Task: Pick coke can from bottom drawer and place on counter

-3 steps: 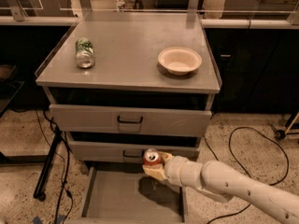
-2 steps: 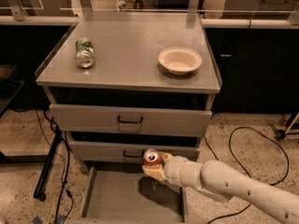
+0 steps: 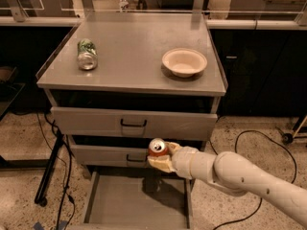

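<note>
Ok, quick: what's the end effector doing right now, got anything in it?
End effector: closed on the coke can, holding it upright in front of the middle drawer, above the open bottom drawer.

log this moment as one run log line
gripper: shut on coke can | position: above open bottom drawer | counter: coke can not yet placed

Cream gripper (image 3: 161, 160) over grey bottom drawer (image 3: 134, 202) grips red, silver-topped coke can (image 3: 157, 147).
</note>
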`<state>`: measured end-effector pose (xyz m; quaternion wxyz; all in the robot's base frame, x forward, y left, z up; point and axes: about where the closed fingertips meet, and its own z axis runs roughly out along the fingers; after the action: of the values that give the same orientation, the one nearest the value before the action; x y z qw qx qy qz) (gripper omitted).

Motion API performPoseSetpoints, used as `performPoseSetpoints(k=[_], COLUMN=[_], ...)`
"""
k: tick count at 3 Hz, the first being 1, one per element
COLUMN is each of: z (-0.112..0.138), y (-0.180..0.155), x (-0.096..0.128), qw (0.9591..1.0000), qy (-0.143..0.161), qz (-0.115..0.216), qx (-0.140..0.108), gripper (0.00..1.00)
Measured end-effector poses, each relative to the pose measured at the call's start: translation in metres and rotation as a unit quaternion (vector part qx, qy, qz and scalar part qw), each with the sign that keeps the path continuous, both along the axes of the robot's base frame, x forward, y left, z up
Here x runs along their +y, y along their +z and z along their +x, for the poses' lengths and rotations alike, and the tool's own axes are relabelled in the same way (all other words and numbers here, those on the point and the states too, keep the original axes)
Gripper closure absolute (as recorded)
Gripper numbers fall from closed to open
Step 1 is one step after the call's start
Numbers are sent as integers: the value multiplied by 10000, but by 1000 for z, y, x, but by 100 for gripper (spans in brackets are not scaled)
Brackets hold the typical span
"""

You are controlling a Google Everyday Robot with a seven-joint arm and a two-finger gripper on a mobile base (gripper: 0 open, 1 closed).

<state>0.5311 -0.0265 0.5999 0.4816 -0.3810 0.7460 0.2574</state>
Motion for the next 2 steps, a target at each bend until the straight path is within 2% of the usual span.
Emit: performPoseSetpoints(k=[1, 2], z=[-1, -2], y=[62, 63], x=[-2, 0], qw=[9992, 9991], qy=[116, 142], qz=[-84, -102], qx=[-376, -384], gripper=[100, 100])
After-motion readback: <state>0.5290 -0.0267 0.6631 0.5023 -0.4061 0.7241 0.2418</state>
